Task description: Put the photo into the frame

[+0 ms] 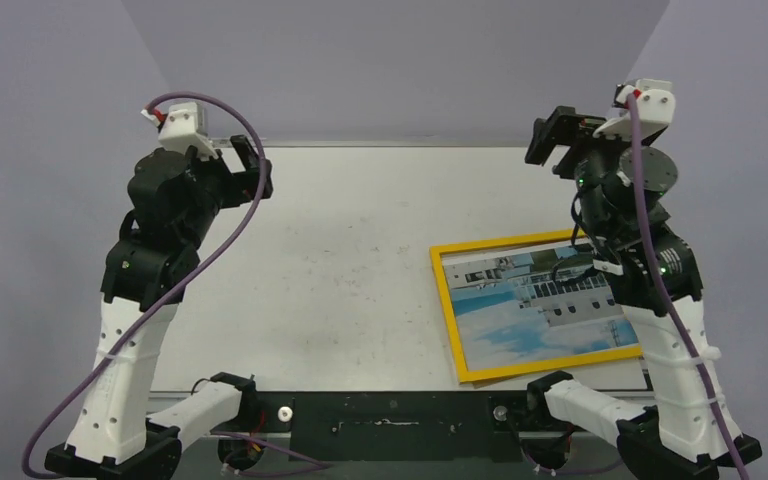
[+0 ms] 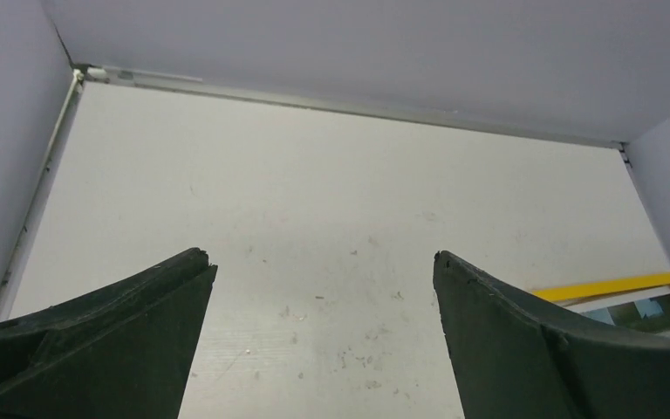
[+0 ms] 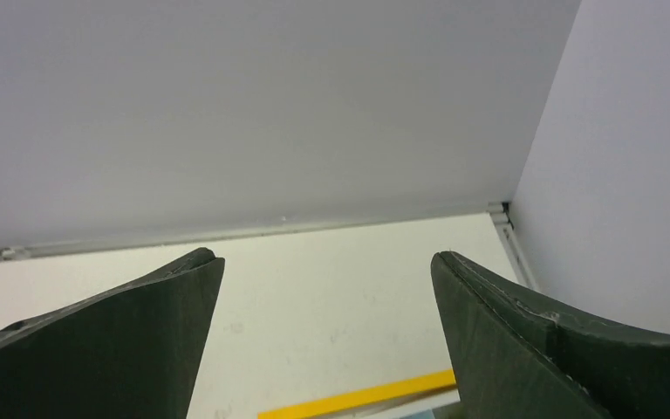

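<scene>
The frame (image 1: 448,300), yellow-bordered, lies flat on the right half of the table. Inside its border shows the photo (image 1: 520,315) of a white building with blue sky and water; the right arm hides its right part. A corner of the frame (image 2: 615,286) appears at the right edge of the left wrist view, and its far border (image 3: 358,400) at the bottom of the right wrist view. My left gripper (image 1: 250,165) hangs open above the far left of the table with nothing in it. My right gripper (image 1: 552,140) is raised above the far right, open and empty.
The white table (image 1: 340,270) is walled by grey panels at the back and both sides. The arm bases and a black mounting bar (image 1: 390,425) sit along the near edge.
</scene>
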`<state>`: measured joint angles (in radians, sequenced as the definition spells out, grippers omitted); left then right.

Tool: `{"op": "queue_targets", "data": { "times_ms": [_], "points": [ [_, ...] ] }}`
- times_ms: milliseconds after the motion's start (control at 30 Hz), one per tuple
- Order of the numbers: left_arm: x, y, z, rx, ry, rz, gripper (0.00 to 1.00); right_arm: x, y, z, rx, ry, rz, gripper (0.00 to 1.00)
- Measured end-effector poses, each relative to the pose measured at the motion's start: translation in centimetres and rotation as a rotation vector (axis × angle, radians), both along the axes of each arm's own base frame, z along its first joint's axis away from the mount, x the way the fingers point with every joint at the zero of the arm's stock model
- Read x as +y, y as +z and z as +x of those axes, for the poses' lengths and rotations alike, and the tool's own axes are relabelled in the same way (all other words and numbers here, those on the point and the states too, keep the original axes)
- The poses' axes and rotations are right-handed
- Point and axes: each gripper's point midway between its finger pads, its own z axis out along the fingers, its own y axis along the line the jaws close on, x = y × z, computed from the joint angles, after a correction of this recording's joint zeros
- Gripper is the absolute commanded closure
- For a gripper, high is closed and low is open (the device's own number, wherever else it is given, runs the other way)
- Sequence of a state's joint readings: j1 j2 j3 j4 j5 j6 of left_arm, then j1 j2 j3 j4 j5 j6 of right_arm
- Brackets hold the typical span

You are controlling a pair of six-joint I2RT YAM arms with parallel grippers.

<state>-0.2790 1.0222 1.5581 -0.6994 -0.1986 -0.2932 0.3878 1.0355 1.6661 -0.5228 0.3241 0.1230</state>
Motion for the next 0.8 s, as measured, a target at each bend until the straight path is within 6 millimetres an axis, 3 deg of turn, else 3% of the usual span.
{"op": "queue_targets", "data": {
  "times_ms": [133,267,467,633,800],
  "points": [
    [-0.9,-3.5,0.9,0.078,-0.031,0.005,0.03,1.0,-4.6,2.5,0.116,-0.011,0.012,0.06],
    [-1.2,-5.4,0.9,0.089,-0.048,0.005,0.03,1.4,-5.7,3.3,0.147,-0.016,0.038,0.05],
    [-1.8,-5.1,1.6,0.064,-0.070,-0.002,0.03,2.2,-5.7,3.3,0.147,0.023,0.063,0.04],
    [-2.6,-5.1,2.1,0.033,-0.109,-0.009,0.03,4.1,-7.4,4.5,0.237,0.092,0.035,0.05],
    [-3.1,-7.0,2.7,0.086,-0.131,0.006,0.03,6.6,-13.4,6.6,0.467,0.155,-0.025,0.06]
  ]
}}
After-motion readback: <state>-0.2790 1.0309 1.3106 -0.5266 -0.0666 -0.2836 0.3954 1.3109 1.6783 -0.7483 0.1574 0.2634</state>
